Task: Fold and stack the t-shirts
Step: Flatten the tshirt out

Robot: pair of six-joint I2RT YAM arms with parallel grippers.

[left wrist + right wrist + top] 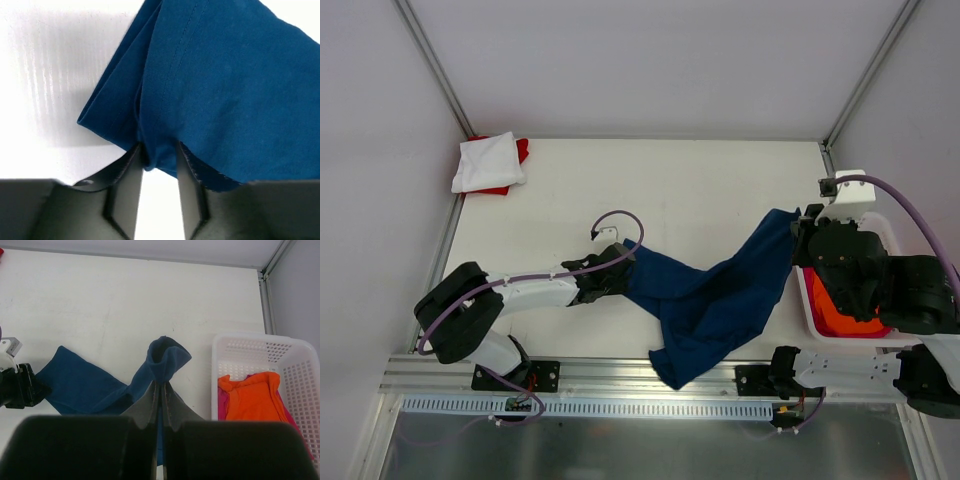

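- The blue t-shirt (720,300) is held by the right gripper and stretches across the front half of the table (700,190).
- The left gripper (620,270) is closing on the left end of the shirt. In the left wrist view a thick fold of the hem lies, not yet pinched, between the tips of its two fingers (125,190). Lower down, a gap is open between the fingers.
- The right gripper (800,235) holds the right end, which is higher than the rest. In the right wrist view its fingers (172,405) are pressed together on a bunch of the blue cloth, and a small loop of cloth stands above the tips.
- Between the grippers the shirt hangs down in loose folds, and its lowest corner lies over the near edge of the table.
- A folded white t-shirt (488,162) lies in the far left corner of the table, on top of a red t-shirt (520,150).
- A white basket (250,340) stands at the right edge of the table. In it are an orange t-shirt (252,400) and a magenta t-shirt (221,407), which shows at the orange one's edges.
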